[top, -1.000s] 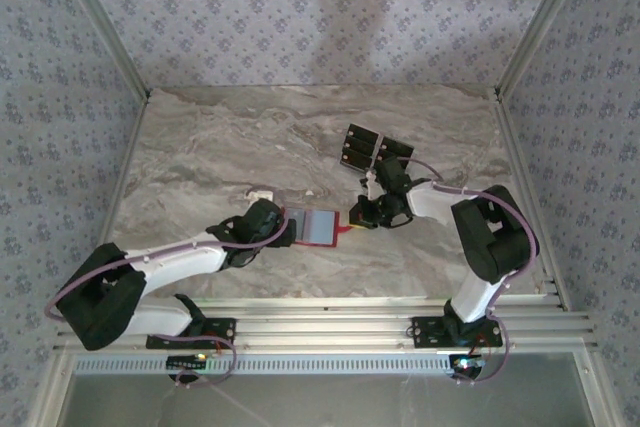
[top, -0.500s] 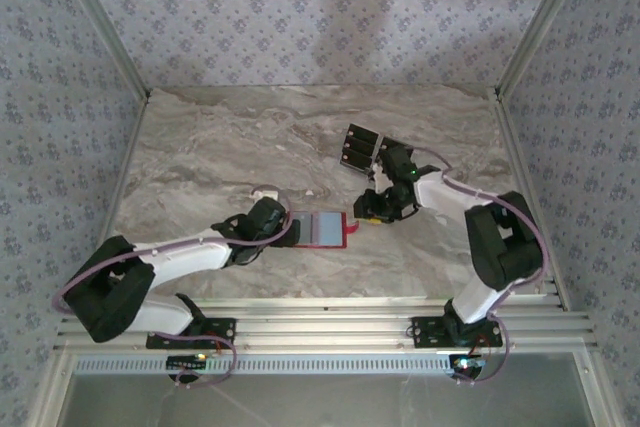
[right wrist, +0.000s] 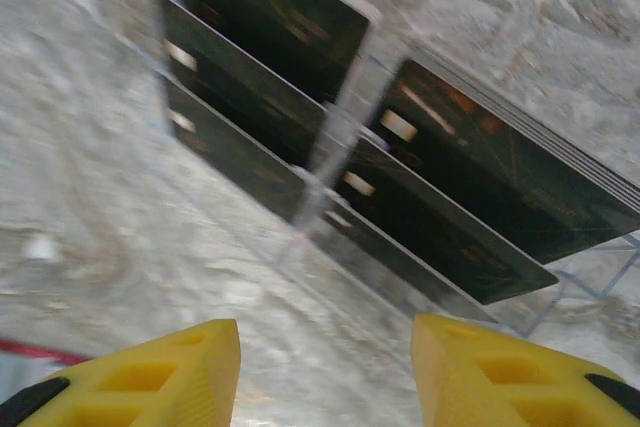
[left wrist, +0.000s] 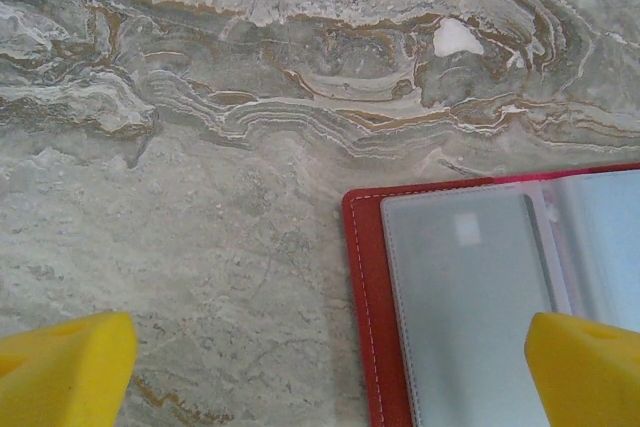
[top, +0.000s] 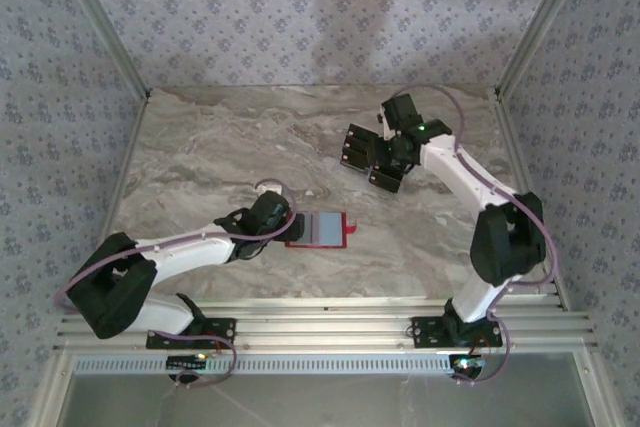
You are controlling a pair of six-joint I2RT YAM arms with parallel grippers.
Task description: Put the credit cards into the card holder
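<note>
Here the card holder [top: 322,229] lies open and flat on the marble-patterned table [top: 200,137], a little nearer than the middle. Its red cover is underneath and its pale grey-blue pockets [top: 326,226] face up. A small red clasp tab [top: 351,230] sticks out from its right edge.

The left gripper [top: 284,228] sits at the holder's left edge with its jaws spread wide and nothing between them. In the left wrist view, one yellow finger [left wrist: 585,372] hangs over a pocket. The other is over bare table just outside the red border. Whether either finger touches what lies under it cannot be told.

The cards [top: 358,148] are to the far right of the middle, well apart from the holder. In the right wrist view they are black with small pale marks, and they overlap one another in two columns, side by side. A clear strip runs between the columns, but the picture is too blurred to say what it is.

The right gripper [top: 386,173] is above the cards. Its yellow fingers [right wrist: 150,377] stand partly apart and hold nothing, with only table showing in the gap. The cards lie ahead of the fingertips, apart from them.
</note>
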